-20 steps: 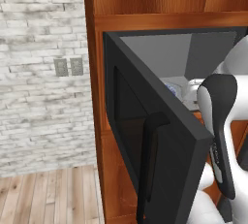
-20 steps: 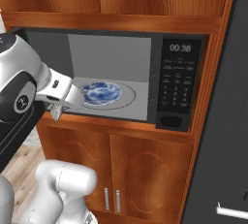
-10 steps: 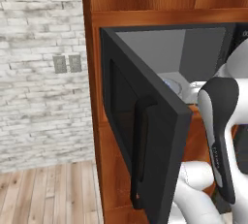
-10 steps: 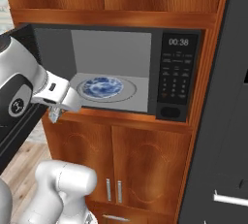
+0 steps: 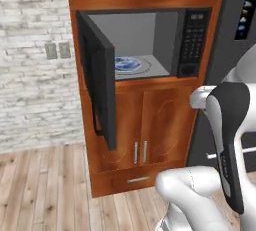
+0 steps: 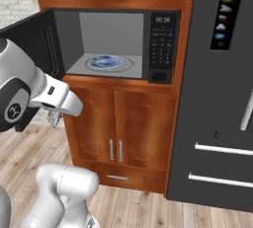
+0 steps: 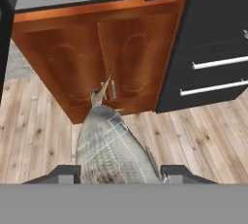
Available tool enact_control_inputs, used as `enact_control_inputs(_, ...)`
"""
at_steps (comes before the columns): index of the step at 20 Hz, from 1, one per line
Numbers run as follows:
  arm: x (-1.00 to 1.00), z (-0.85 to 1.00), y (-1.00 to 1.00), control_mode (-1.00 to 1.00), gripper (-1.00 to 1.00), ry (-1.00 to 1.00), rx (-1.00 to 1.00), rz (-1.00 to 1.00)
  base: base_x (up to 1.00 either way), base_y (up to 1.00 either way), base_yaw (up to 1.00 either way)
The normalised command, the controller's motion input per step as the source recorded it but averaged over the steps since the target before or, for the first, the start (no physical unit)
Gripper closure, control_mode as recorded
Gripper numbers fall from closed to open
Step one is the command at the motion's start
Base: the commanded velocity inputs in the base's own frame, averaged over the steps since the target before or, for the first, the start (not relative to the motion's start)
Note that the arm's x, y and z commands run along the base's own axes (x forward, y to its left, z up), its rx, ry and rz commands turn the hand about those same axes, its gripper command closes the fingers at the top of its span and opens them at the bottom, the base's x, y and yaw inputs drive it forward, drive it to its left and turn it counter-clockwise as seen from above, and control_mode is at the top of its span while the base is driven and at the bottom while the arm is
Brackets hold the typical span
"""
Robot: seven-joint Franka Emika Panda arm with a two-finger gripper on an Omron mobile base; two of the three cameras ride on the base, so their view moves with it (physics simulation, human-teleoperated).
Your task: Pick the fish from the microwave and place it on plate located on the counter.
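- The gripper [image 7: 118, 172] is clamped on the fish [image 7: 114, 152]; in the hand view the grey-silver speckled body sits between the two dark finger tips [image 7: 65, 173], its pointed end aimed at the wooden doors [image 7: 99, 63] below the microwave.
- In the right base view the gripper [image 6: 53, 119] hangs down from the white arm, out in front of the cabinet and lower than the microwave [image 6: 116, 44] opening, on its left; a small grey bit of the fish [image 6: 53, 120] shows at the tips.
- The microwave stands open. Its black door [image 5: 97, 82] swings out to the left, toward the near side.
- Inside, on the pale grey floor, a blue-patterned dish [image 6: 105, 62] lies on the round turntable; the left base view shows it [image 5: 127, 64] too, just behind the door edge.
- The button panel [image 6: 161, 47] is on the microwave's right side.
- The microwave sits in a reddish-brown wood cabinet [image 5: 145, 130] with two lower doors and a drawer beneath them.
- To the right of the cabinet stands a tall dark fridge [image 6: 222, 98] with pale bar handles.
- To the left is a pale brick wall [image 5: 35, 65] with a switch plate [image 5: 57, 50].
- The floor [image 7: 38, 136] is light wooden planks.
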Motion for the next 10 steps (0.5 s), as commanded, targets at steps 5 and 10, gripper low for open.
enact_control_inputs(5, 0.0, 0.0, 0.0, 1.0, 1.0, 0.0, 0.0, 0.0, -0.57, -0.67, -0.29)
enact_control_inputs(10, 0.0, 0.0, 0.0, 1.0, 1.0, 0.0, 0.0, 0.0, -0.09, -0.41, -0.82)
